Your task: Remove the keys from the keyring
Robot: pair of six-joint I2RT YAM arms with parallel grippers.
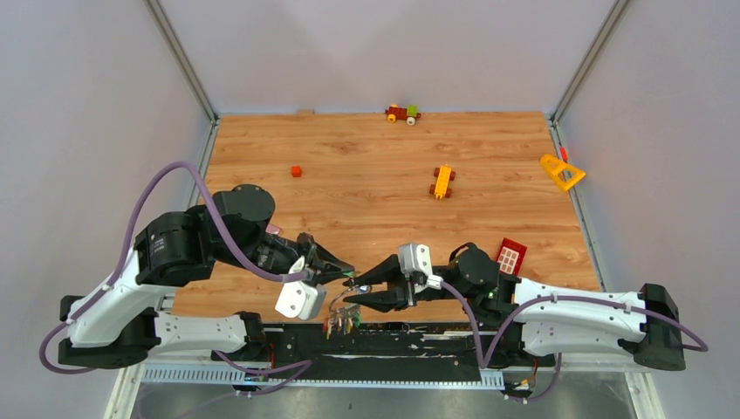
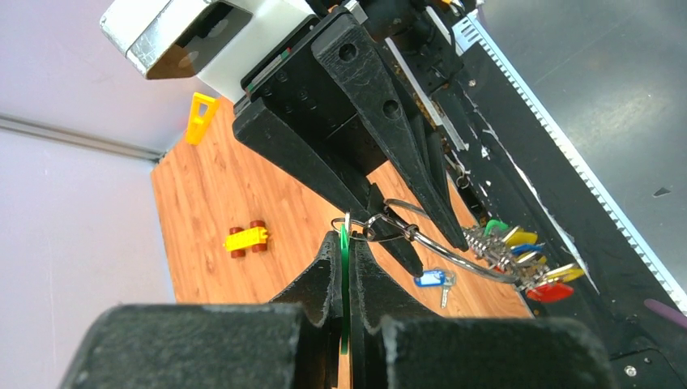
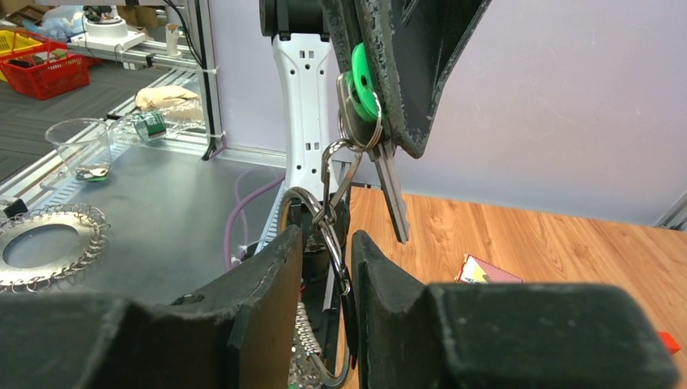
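My left gripper (image 1: pixel 342 269) (image 2: pixel 346 243) is shut on a green key tag (image 2: pixel 344 279); in the right wrist view the tag (image 3: pixel 361 81) and its metal key blade (image 3: pixel 392 190) hang from its fingers. A small ring links this key to the silver keyring (image 2: pixel 454 250) (image 3: pixel 328 223). Several keys (image 2: pixel 526 258) with green, yellow, blue and red tags hang bunched on the ring over the near table edge (image 1: pixel 340 323). My right gripper (image 1: pixel 359 288) (image 3: pixel 324 243) is open, its fingers either side of the ring wire. A loose blue-tagged key (image 2: pixel 431 279) lies on the table.
Toy bricks lie on the wooden table: a yellow car (image 1: pixel 443 182), a small red brick (image 1: pixel 296 171), a brown and green piece (image 1: pixel 402 113), a yellow triangle (image 1: pixel 561 172), and a red window piece (image 1: pixel 510 255) by the right arm. A black rail (image 1: pixel 384 336) runs along the near edge.
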